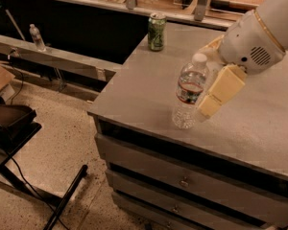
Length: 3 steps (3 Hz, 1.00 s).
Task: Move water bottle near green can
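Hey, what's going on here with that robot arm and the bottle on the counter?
The robot's gripper is right beside the water bottle, which stands upright near the front edge of the grey counter. It doesn't have hold of the bottle yet. The green can stands at the counter's far edge, well apart from the bottle, so the move isn't done.

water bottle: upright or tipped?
Upright: the water bottle stands on its base on the table, white cap on top. The gripper is close beside it.
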Motion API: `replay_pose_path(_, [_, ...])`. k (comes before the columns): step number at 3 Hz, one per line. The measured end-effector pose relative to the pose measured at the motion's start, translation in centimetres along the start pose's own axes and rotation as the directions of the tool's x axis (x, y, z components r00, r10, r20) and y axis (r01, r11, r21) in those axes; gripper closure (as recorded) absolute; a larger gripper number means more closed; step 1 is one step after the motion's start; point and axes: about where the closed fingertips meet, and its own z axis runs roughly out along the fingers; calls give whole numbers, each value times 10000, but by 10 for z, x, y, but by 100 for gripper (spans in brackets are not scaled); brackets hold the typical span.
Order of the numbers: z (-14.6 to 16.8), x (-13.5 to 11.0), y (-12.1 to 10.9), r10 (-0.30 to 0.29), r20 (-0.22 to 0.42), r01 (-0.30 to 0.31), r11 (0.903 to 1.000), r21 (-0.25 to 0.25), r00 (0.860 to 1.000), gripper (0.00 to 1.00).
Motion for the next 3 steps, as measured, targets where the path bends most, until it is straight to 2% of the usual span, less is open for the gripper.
replay_pose_path(1, [2,-5,2,2,171,-1,10000,-98,9999,15])
replay_pose_path(3, [3,-8,3,-56,175,58,9999,-100,9998,63])
